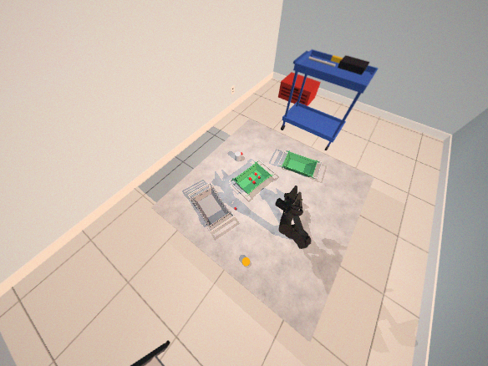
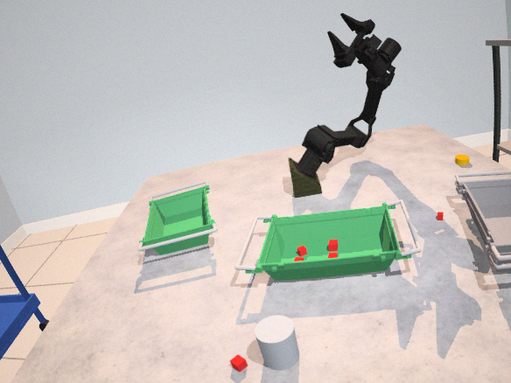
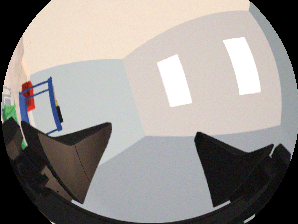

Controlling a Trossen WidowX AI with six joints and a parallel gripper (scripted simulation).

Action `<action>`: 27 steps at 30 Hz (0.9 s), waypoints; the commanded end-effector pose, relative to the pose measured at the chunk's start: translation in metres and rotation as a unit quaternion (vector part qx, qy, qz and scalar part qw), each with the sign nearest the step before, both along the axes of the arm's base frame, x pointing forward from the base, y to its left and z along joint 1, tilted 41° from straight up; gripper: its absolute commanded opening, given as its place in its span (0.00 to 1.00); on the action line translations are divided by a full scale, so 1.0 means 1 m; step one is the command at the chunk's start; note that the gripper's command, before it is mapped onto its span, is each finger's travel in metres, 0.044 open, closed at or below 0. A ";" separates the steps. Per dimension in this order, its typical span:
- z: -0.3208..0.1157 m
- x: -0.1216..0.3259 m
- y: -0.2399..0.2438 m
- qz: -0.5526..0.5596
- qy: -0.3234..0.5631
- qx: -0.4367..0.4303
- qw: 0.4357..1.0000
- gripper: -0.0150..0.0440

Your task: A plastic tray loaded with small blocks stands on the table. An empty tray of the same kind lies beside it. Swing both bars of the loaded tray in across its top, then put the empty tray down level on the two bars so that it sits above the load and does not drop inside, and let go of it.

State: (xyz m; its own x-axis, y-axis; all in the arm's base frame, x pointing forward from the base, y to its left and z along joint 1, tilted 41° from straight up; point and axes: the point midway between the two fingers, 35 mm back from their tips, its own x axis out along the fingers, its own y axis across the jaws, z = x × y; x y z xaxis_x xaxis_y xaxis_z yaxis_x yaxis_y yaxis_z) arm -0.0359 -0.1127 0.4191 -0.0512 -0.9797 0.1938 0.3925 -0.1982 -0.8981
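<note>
The loaded green tray point(image 1: 241, 180) point(image 2: 328, 268) stands mid-table with several small red blocks point(image 1: 254, 178) point(image 2: 332, 245) inside. Its two wire bars, the left bar point(image 2: 246, 245) and the right bar point(image 2: 410, 227), are swung out over its ends. The empty green tray point(image 1: 299, 162) point(image 2: 178, 211) lies apart beside it, its own bars also out. My gripper point(image 1: 295, 191) point(image 2: 338, 25) point(image 3: 154, 132) is open and empty. It is raised high above the arm's base and points up, away from both trays. The wrist view shows only walls and ceiling between the fingers.
A grey tray point(image 1: 209, 207) point(image 2: 492, 205) lies at the table's other side. A white cylinder point(image 1: 239, 155) point(image 2: 276, 342), a yellow disc point(image 1: 246, 261) point(image 2: 462, 160) and loose red blocks point(image 2: 238, 363) point(image 2: 439, 215) lie on the table. A blue cart point(image 1: 330, 79) and a red toolbox point(image 1: 298, 88) stand beyond.
</note>
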 end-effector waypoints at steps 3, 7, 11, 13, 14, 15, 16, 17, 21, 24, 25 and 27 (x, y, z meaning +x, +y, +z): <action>0.000 0.000 0.000 0.000 0.000 0.000 1.000 0.80; 0.000 0.000 0.000 0.000 0.000 0.000 1.000 0.62; 0.003 0.035 -0.021 0.052 0.097 0.037 0.993 0.44; 0.001 0.064 -0.036 0.097 0.173 0.062 0.978 0.39; 0.000 0.079 -0.042 0.120 0.210 0.073 0.968 0.39; -0.002 0.095 -0.048 0.144 0.246 0.083 0.955 0.39; -0.005 0.110 -0.054 0.168 0.281 0.091 0.941 0.39; -0.009 0.125 -0.058 0.193 0.315 0.099 0.924 0.39; -0.029 0.188 -0.066 0.306 0.434 0.117 0.839 0.39; -0.048 0.233 -0.063 0.391 0.508 0.120 0.759 0.39; -0.056 0.248 -0.060 0.418 0.528 0.118 0.729 0.39; -0.071 0.276 -0.053 0.472 0.564 0.113 0.668 0.39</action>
State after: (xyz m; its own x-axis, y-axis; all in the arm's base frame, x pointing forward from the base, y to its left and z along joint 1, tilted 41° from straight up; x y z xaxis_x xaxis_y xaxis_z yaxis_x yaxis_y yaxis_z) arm 0.2011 -0.1745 0.3681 0.6246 -0.6335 -0.4567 -0.6246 -0.0541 -0.7791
